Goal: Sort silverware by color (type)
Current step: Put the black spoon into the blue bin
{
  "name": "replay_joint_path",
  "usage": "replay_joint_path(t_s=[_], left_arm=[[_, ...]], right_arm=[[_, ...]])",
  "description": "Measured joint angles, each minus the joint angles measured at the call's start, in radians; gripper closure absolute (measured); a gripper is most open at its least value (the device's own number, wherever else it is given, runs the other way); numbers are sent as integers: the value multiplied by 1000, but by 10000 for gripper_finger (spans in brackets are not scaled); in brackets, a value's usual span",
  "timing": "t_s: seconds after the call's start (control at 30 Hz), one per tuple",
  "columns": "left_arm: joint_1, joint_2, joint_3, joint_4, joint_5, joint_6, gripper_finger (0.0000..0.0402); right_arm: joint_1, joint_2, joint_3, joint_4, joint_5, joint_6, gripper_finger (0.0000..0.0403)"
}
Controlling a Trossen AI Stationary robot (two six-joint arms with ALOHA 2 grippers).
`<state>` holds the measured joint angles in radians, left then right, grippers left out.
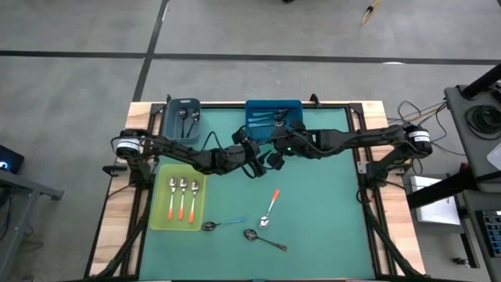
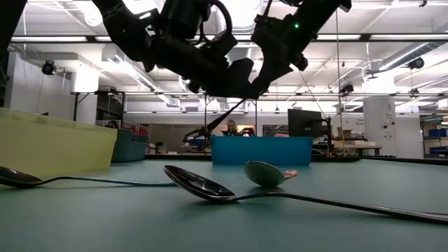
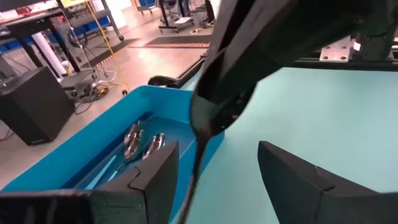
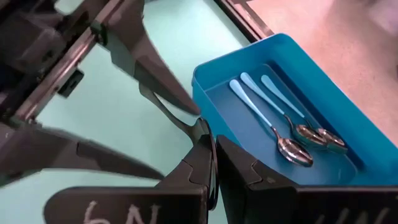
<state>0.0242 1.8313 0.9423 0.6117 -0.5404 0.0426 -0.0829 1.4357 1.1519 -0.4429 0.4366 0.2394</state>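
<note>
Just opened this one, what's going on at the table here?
Two arms are sorting small spoons by handle colour. Three orange-handled spoons lie in the yellow-green tray, three light blue-handled ones in the blue bin, and dark ones in the grey bin. Both grippers meet above the mat near the blue bin: the right gripper is shut on a dark spoon, and the left gripper hangs open beside it. Three spoons lie loose on the mat: one orange, one blue, one dark.

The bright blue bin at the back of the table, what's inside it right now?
The right wrist view shows three light blue-handled spoons lying side by side in the blue bin. From above, both arms cover part of it, so anything under them is hidden.
</note>
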Motion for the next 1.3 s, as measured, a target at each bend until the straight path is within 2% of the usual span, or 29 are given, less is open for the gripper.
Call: replay_joint_path(t_s=[0.33,0.57,0.77,1.03,1.3], left_arm=[[9,0,0,50,-2,33,202],[15,0,0,43,0,43,226],[14,0,-1,40,2,46,268],[15,0,-3,21,-2,46,387],[14,-1,-3,19,-4,-2,399]], right_arm=[[2,0,0,15,-45,-6,394],[8,0,0,43,-45,-7,394],[8,0,0,46,-47,-7,394],[8,0,0,45,-42,-22,393],[8,0,0,60,-41,-5,364]])
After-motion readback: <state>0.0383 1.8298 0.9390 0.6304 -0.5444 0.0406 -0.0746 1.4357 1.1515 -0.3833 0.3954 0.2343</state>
